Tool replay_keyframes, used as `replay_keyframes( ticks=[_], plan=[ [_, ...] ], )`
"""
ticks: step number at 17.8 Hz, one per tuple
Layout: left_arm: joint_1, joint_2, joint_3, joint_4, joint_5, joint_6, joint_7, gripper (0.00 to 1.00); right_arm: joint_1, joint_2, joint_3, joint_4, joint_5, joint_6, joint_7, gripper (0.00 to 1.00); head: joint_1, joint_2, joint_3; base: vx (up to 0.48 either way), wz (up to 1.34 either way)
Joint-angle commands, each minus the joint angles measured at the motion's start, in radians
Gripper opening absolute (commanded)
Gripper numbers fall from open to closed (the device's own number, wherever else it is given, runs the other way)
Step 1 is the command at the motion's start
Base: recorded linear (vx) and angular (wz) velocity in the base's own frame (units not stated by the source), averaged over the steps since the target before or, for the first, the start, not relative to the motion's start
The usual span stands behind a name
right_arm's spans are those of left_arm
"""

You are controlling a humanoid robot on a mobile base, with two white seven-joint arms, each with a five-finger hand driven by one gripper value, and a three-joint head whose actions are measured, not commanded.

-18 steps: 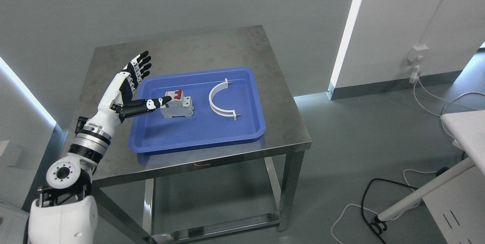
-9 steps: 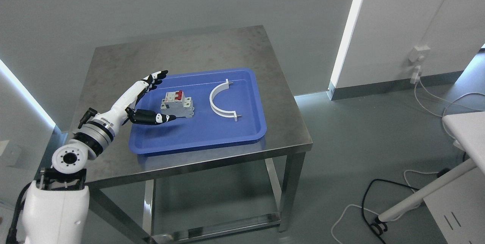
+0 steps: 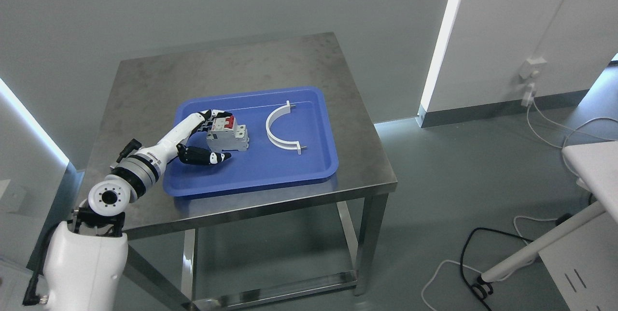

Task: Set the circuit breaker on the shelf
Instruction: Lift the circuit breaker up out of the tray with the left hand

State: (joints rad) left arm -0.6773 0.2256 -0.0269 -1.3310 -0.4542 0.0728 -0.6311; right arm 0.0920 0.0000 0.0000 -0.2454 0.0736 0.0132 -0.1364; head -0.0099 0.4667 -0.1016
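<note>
A grey circuit breaker (image 3: pixel 231 138) with red switches stands in the blue tray (image 3: pixel 270 171), left of its middle. My left hand (image 3: pixel 216 135) reaches into the tray from the left. Its fingers (image 3: pixel 212 116) curl over the breaker's far left top and its thumb (image 3: pixel 212 157) lies along the near base, so the breaker sits between them. The breaker still rests on the tray floor. My right arm is out of view. No shelf shows.
A white half-ring clamp (image 3: pixel 282 127) lies in the tray right of the breaker. The tray sits on a steel table (image 3: pixel 241 64). A white stand and cables (image 3: pixel 483 262) are on the floor at the lower right.
My left hand has come down from a raised, spread pose at the tray's left edge and closed its fingers and thumb around the breaker. The breaker has shifted slightly.
</note>
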Motion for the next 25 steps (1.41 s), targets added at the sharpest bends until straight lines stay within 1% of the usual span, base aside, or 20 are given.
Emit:
replay_keyframes(
  ticks=[1,2,3,4,5,7,9,10,11,12,13,14,15,16,17,20,22,25],
  plan=[
    [-0.030,-0.041,-0.015,0.087,-0.031,-0.034,0.005,0.52,0.000,-0.017,0.020,0.000,0.000,0.065,0.000,1.00,0.0000,0.000,0.000,0.000,0.00],
    [-0.030,-0.054,0.004,0.087,-0.031,-0.068,0.005,0.42,0.000,-0.017,0.020,0.000,0.000,0.065,0.000,1.00,0.0000,0.000,0.000,0.000,0.00],
    [-0.030,-0.069,0.037,0.087,-0.031,-0.102,0.005,0.29,0.000,-0.017,0.020,0.000,0.000,0.065,0.000,1.00,0.0000,0.000,0.000,0.000,0.00],
    [-0.028,-0.086,0.062,0.087,-0.031,-0.126,0.005,0.19,0.000,-0.017,0.020,0.000,0.000,0.065,0.000,1.00,0.0000,0.000,0.000,0.000,0.00],
    [-0.027,-0.091,0.071,0.089,-0.031,-0.136,0.005,0.15,0.000,-0.017,0.020,0.000,0.000,0.065,0.000,1.00,0.0000,0.000,0.000,0.000,0.00],
    [-0.027,-0.113,0.114,0.089,-0.026,-0.151,0.008,0.13,0.000,-0.017,0.020,0.001,0.000,0.065,0.000,1.00,0.0000,0.000,0.000,0.000,0.00],
    [-0.060,-0.198,0.232,0.076,-0.015,-0.206,0.030,0.13,0.000,-0.017,0.020,0.000,0.000,0.065,0.000,1.00,0.0000,0.000,0.000,0.000,0.00],
    [-0.086,-0.208,0.302,0.076,-0.008,-0.249,0.037,0.13,0.000,-0.017,0.020,0.000,0.000,0.065,0.000,1.00,0.0000,0.000,0.000,0.000,0.00],
    [-0.102,-0.208,0.379,0.076,0.012,-0.331,0.048,0.15,0.000,-0.017,0.020,0.000,0.000,0.065,0.000,1.00,0.0000,0.000,0.000,0.000,0.00],
    [-0.103,-0.208,0.395,0.076,0.050,-0.402,0.083,0.15,0.000,-0.017,0.020,0.000,0.000,0.065,0.000,1.00,0.0000,0.000,0.000,0.000,0.00],
    [-0.102,-0.208,0.395,0.073,0.092,-0.438,0.158,0.15,0.000,-0.017,0.020,0.000,0.000,0.065,0.000,1.00,0.0000,0.000,0.000,0.000,0.00],
    [-0.100,-0.208,0.395,0.060,0.124,-0.438,0.285,0.15,0.000,-0.017,0.020,0.000,0.000,0.065,0.000,1.00,0.0000,0.000,0.000,-0.001,-0.01],
    [-0.096,-0.208,0.392,0.043,0.140,-0.442,0.445,0.15,0.000,-0.017,0.020,0.000,0.000,0.065,0.000,1.00,0.0000,0.000,0.000,-0.001,-0.01],
    [-0.090,-0.208,0.386,0.024,0.143,-0.446,0.534,0.16,0.000,-0.017,0.020,0.000,0.000,0.065,0.000,1.00,0.0000,0.000,0.000,0.000,0.00],
    [-0.074,-0.208,0.374,-0.005,0.147,-0.446,0.582,0.16,0.000,-0.017,0.020,0.000,0.000,0.065,0.000,1.00,0.0000,0.000,0.000,0.000,0.00],
    [0.007,-0.208,0.348,-0.094,0.186,-0.438,0.564,0.16,0.000,-0.017,0.020,0.000,0.000,0.065,0.000,1.00,0.0000,0.000,0.000,0.000,0.00],
    [0.042,-0.208,0.346,-0.126,0.187,-0.433,0.533,0.15,0.000,-0.017,0.020,0.000,0.000,0.065,0.000,1.00,0.0000,0.000,0.000,0.005,0.02],
    [0.058,-0.208,0.348,-0.175,0.193,-0.375,0.521,0.15,0.000,-0.017,0.020,0.000,0.000,0.065,0.000,1.00,0.0000,0.000,0.000,0.032,0.04]
  ],
)
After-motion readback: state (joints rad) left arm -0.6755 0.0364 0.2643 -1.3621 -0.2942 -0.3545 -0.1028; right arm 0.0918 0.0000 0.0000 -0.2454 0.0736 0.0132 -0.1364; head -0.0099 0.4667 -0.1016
